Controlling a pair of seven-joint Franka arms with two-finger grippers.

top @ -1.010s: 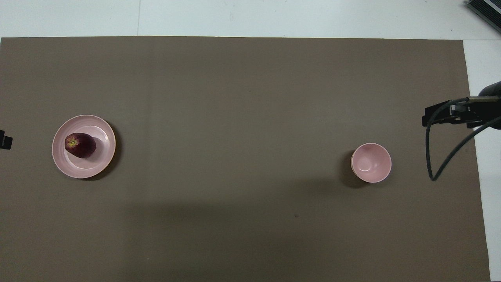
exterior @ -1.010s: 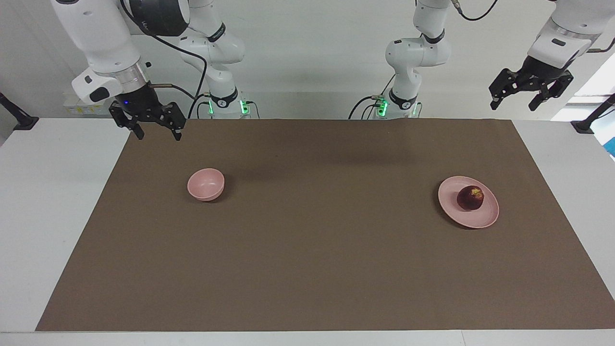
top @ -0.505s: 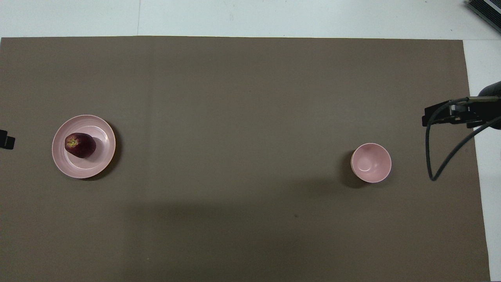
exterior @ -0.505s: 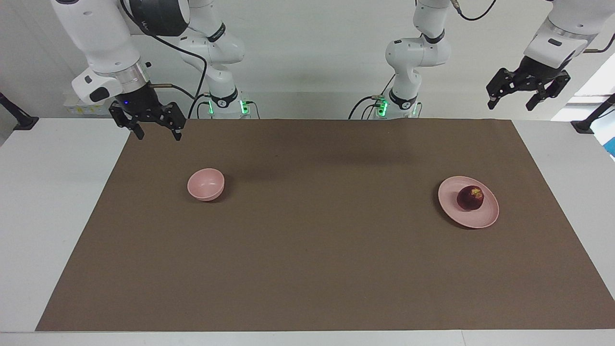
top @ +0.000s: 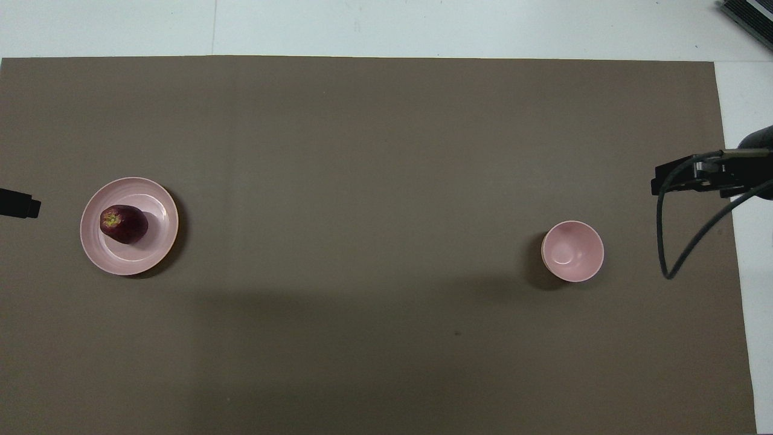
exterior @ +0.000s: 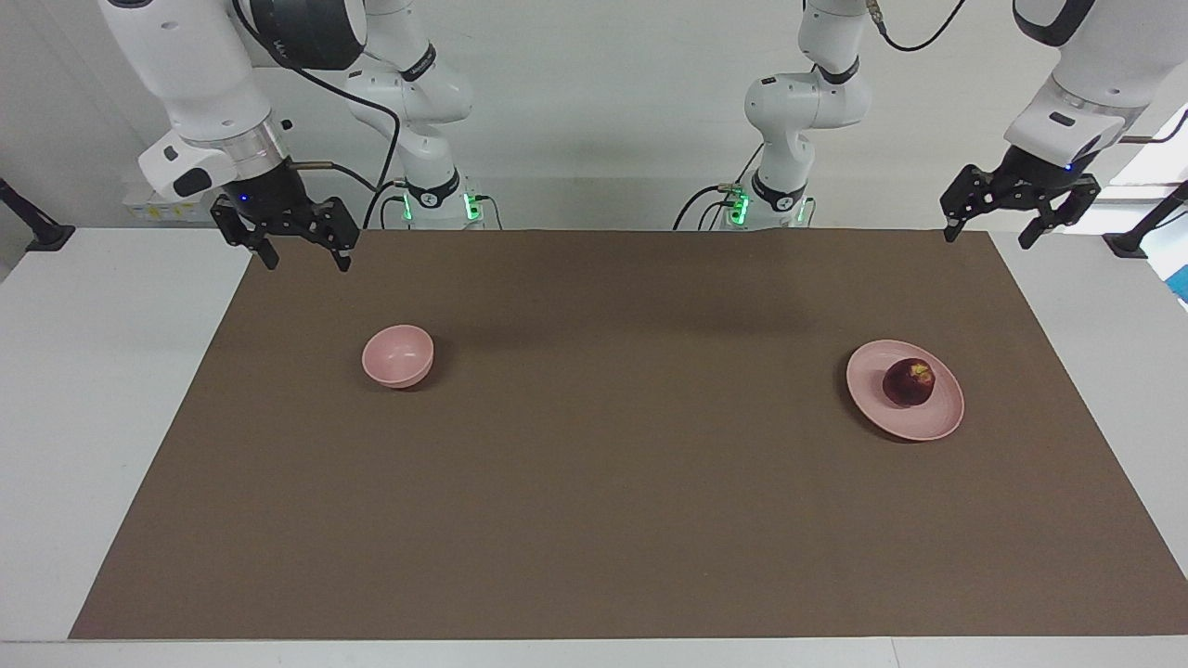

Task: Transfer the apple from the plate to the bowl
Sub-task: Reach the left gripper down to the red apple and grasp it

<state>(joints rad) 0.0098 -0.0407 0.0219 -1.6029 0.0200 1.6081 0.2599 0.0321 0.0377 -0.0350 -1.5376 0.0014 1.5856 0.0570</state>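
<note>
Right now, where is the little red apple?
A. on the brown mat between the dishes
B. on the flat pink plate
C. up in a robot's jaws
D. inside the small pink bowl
B: the apple sits on the plate at the left arm's end of the table, while the bowl holds nothing.

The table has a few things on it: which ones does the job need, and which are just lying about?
Needed for the job:
- apple, lying on the plate
- plate, toward the left arm's end
- bowl, empty, toward the right arm's end

Just there:
- brown mat under everything
- nothing else lies on it
</note>
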